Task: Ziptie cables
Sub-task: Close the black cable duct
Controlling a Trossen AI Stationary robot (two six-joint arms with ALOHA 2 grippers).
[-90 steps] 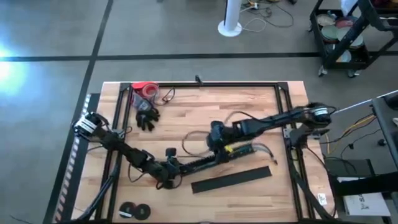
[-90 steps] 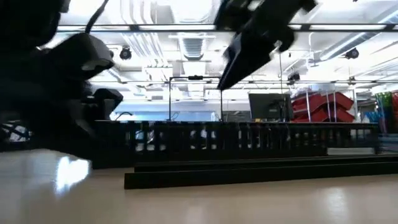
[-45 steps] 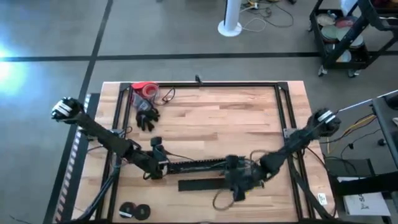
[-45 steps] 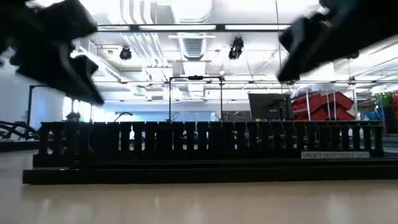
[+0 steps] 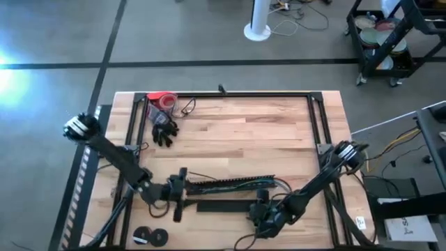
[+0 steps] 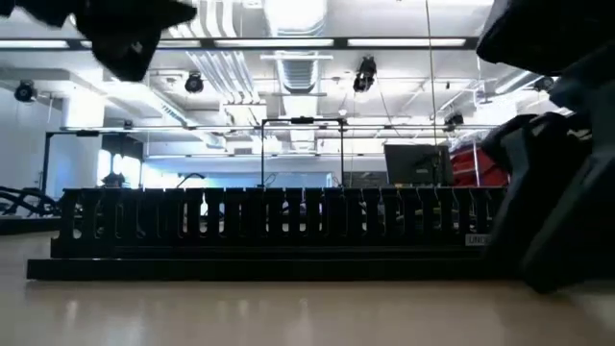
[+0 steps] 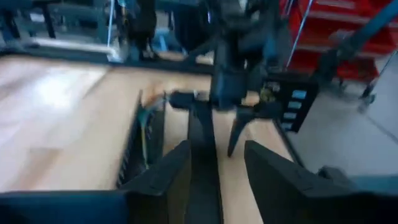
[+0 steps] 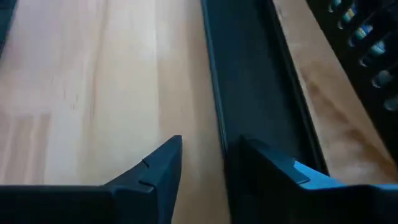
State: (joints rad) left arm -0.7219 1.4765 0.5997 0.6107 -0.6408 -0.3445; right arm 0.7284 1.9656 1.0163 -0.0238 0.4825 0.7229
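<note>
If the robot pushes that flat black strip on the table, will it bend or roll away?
The strip looks flat and straight, so it probably slides instead of rolling. It seems thin, so likely light and a bit bendy if lifted by one end. The left gripper and right gripper sit at its ends.

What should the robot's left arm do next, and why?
Probably close the left gripper on the flat black strip: its jaws stand open on either side of the strip's end, beside the slotted bar. The right gripper is open near the strip's other end.
</note>
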